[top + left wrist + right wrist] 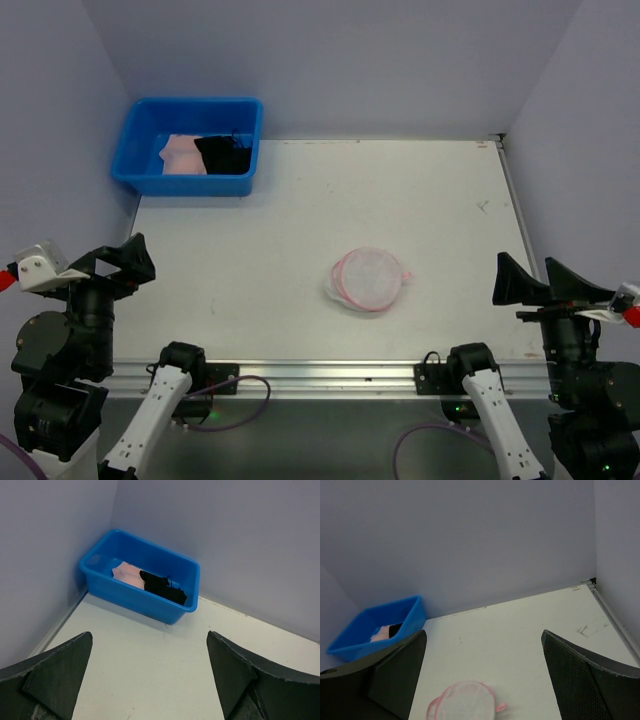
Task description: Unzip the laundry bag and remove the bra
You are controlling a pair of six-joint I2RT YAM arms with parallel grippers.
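Matte black left hand (149,636) and right hand (484,633) spread wide, round mesh laundry bag (371,278) between.

The bag (370,278) is a small round pouch of white see-through mesh, edged all round by a pink-red zipper rim. It lies flat on the bench, slightly puffed, with a small pink tab (405,275) sticking out on the side toward the right gripper (527,272). It sits between the two grippers, well apart from both and nearer the right one than the left gripper (118,262). What it holds cannot be made out.
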